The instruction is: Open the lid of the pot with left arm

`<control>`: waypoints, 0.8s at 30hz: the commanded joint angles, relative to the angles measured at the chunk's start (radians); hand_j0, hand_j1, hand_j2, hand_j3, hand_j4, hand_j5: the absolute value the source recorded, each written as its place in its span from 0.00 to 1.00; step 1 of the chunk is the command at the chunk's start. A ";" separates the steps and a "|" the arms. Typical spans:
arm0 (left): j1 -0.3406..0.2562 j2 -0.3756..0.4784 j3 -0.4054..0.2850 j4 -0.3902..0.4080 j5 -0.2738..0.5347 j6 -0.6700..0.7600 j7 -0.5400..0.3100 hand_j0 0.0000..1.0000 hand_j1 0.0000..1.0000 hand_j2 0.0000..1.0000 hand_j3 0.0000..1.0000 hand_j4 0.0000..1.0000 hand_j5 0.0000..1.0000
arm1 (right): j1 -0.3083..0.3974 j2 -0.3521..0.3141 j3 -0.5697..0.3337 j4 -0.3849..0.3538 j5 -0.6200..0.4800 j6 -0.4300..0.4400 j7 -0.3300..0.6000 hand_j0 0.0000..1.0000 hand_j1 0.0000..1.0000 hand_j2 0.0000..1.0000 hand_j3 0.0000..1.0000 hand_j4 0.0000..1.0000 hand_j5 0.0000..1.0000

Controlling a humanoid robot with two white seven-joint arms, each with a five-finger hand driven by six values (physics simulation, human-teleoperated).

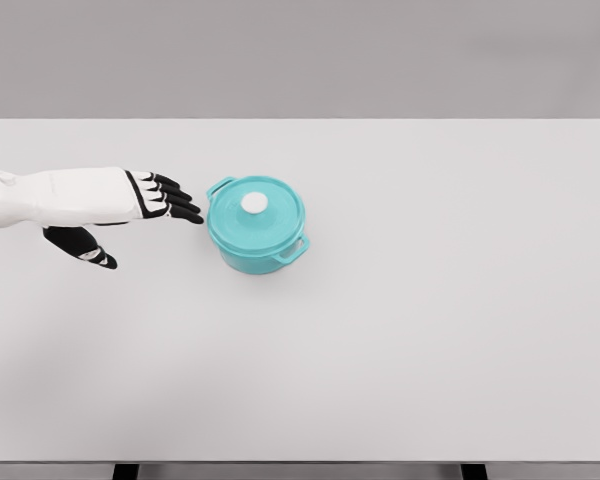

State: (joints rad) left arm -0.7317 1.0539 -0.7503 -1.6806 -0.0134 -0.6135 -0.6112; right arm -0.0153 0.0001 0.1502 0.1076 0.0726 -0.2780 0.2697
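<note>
We saw the white table (430, 330) filling most of the head view, grey wall behind it. Our left arm (50, 197) came in from the left edge, roughly level, left of the table's middle. The teal pot (255, 240) sat upright just left of centre, one side handle pointing toward the arm, the other toward the near right. Its lid (256, 209) was seated flat on the pot rim. Our left hand (145, 205) had fingers stretched out and slightly spread, thumb hanging low, gripping nothing; fingertips (193, 216) were just beside the pot's near handle, contact unclear. The white knob (254, 204) sat at lid centre, untouched.
</note>
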 commanded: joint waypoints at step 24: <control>-0.258 -0.425 -0.150 0.338 -0.117 0.003 0.000 1.00 1.00 1.00 1.00 1.00 1.00 | 0.008 0.000 -0.005 0.006 -0.001 0.000 0.000 1.00 1.00 1.00 1.00 1.00 1.00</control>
State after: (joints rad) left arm -0.9879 0.6455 -0.8847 -1.3530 -0.1425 -0.6138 -0.6114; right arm -0.0077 0.0001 0.1459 0.1136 0.0718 -0.2774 0.2698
